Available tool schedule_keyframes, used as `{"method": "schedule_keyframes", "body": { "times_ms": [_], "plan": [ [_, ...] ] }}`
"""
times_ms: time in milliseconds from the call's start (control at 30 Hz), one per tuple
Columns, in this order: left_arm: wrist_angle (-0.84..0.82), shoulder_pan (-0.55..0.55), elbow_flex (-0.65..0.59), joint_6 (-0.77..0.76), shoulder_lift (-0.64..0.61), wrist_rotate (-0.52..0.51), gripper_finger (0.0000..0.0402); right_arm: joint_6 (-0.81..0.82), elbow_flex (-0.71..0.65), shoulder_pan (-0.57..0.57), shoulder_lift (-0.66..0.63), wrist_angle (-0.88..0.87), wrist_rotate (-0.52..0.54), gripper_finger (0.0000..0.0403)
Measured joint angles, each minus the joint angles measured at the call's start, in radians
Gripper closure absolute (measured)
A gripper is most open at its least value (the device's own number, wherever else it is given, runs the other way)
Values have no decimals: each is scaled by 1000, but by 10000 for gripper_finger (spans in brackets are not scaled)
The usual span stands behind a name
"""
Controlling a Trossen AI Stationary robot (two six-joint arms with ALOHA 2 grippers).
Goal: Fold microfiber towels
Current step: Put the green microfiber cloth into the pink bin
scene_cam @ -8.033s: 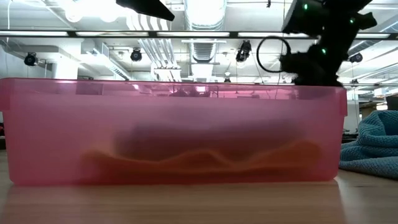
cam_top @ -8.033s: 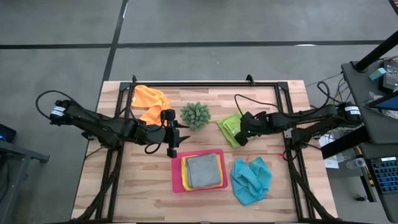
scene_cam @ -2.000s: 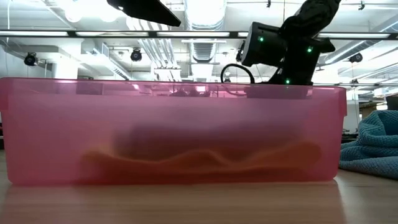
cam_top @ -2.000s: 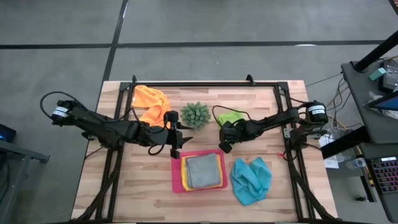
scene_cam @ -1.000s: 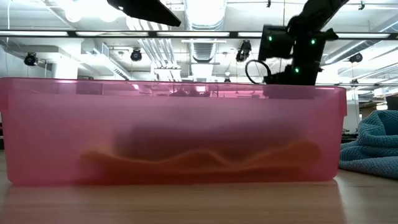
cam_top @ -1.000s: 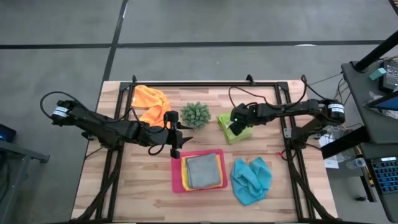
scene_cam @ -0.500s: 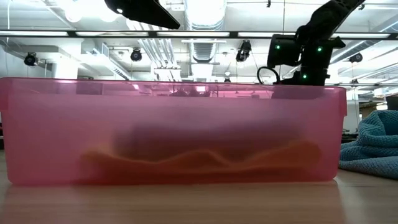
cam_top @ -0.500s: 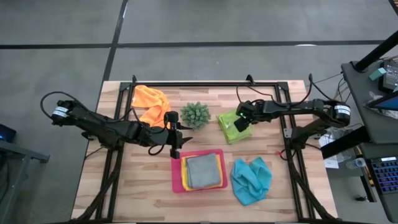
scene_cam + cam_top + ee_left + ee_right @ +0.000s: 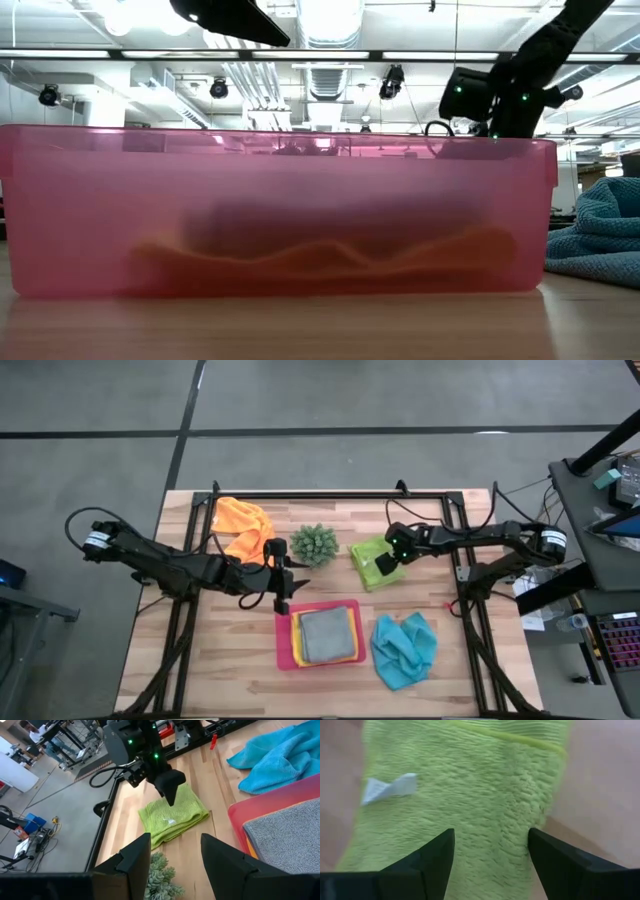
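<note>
Green towel (image 9: 372, 560) fold, right hand (image 9: 385, 563) over it.
Fingers (image 9: 432, 860) apart, holding nothing; towel flat on desk (image 9: 460, 670) by plant (image 9: 314, 545). Next: likely pinch an edge, fold again.

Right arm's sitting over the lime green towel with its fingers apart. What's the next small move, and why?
Probably lower the right gripper and close on the near edge of the lime green towel. Its fingers are open just above the cloth, which looks folded, while the pink tray already holds the grey towel. The left gripper waits beside the tray.
</note>
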Motion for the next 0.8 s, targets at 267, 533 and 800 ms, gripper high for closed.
{"method": "schedule_keyframes", "body": {
  "times_ms": [267, 533, 800],
  "plan": [
    [4, 3, 0, 0, 0, 0, 243, 13, -68, 0, 0, 175, -85, 169],
    [24, 3, 0, 3, 0, 0, 243, 49, -130, 0, -1, 304, -92, 182],
    [24, 4, 0, 5, 0, 0, 243, 41, -133, 1, 0, 323, -89, 184]
  ]
}}
